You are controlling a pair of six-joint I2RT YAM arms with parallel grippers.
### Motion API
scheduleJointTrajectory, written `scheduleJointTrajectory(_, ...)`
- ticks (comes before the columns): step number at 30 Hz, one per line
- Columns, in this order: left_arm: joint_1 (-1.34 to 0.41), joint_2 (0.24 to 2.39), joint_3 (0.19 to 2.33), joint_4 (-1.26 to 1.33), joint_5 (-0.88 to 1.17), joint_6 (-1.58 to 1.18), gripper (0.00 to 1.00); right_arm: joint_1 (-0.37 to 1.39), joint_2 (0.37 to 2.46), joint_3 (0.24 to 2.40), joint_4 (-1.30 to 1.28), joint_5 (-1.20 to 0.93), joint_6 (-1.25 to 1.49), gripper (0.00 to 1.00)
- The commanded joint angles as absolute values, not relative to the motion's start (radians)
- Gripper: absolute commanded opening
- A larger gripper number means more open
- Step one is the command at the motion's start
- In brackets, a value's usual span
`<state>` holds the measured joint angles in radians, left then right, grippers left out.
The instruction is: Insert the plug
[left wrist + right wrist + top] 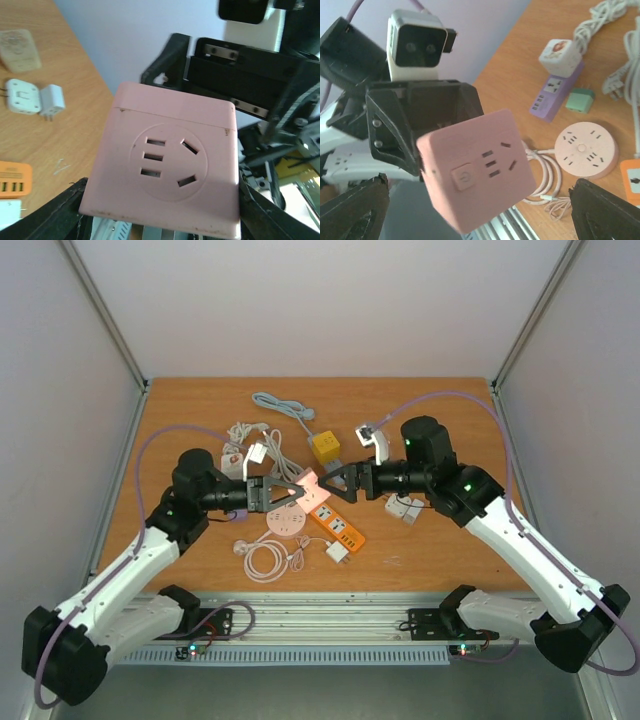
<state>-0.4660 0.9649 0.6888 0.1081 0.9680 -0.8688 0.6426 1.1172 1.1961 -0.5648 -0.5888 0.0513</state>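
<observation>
Pink socket cube, clamped in left gripper jaws, right gripper jaws spread wide, not touching it

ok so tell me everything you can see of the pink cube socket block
The pink plastic cube-shaped socket block hangs tilted in mid-air, clamped across two sides by the left pincer. It looks matte, with rounded edges. One face has a round panel with five slots; another has slots and a square power button. No plug sits in either face. The open right pincer flanks it without touching.
</observation>
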Motion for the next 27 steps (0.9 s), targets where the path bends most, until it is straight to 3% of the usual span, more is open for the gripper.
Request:
scheduleJointTrajectory(1, -0.465, 0.898, 0.736, 0.207, 1.092, -0.887, 0.46, 0.644, 1.11, 1.201, -0.578, -0.777, -0.118, 0.99)
scheduleJointTrajectory(7, -0.465, 0.91, 0.783, 0.087, 1.102, -0.771, 0.45, 0.646, 1.155, 1.184, -0.497, -0.946, -0.093, 0.98)
scheduleJointTrajectory(14, -0.465, 0.95, 0.835, 0.005, 1.143, -0.667, 0.45, 0.662, 1.228, 1.207, -0.492, -0.996, -0.091, 0.98)
scheduleJointTrajectory(24, -0.459, 0.947, 0.863, -0.13, 1.15, -0.574, 0.47, 0.671, 1.23, 1.216, -0.473, -1.034, -0.117, 0.74)
scheduleJointTrajectory(27, -0.458, 0.941, 0.862, -0.133, 1.152, -0.569, 0.48, 0.671, 1.239, 1.216, -0.458, -1.086, -0.11, 0.59)
